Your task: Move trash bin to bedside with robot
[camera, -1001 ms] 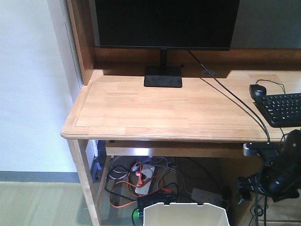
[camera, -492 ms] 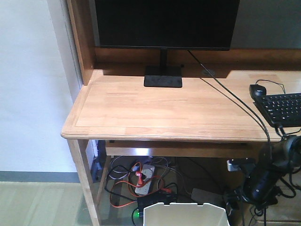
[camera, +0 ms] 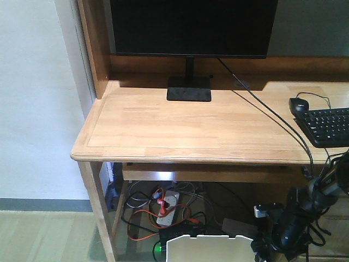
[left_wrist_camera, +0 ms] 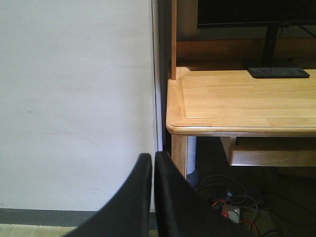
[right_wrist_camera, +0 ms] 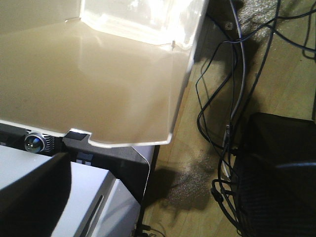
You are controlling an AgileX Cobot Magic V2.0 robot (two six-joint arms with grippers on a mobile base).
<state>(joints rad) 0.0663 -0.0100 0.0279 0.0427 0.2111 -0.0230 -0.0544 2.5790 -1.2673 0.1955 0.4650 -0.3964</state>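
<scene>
The cream-white trash bin [camera: 212, 249] stands on the floor at the bottom edge of the front view, under the desk. Its glossy inside wall [right_wrist_camera: 94, 74] fills the upper left of the right wrist view. My right arm [camera: 297, 221] hangs low beside the bin's right rim. One dark finger [right_wrist_camera: 27, 195] of its gripper shows at the far left edge, well off centre, with nothing held. My left gripper [left_wrist_camera: 153, 160] is shut on nothing and points at the white wall beside the desk corner. The bedside is out of view.
A wooden desk [camera: 191, 128] carries a monitor [camera: 191, 27], a keyboard [camera: 330, 125] and a mouse [camera: 298, 105]. Cables and a power strip [camera: 166, 210] lie under it. A black box [right_wrist_camera: 281, 168] and loose cables [right_wrist_camera: 222, 123] sit right of the bin. A white wall [camera: 32, 109] is on the left.
My right arm has come down from the desk's front edge and swung left, ending low beside the bin's right rim. The bin and desk have not moved.
</scene>
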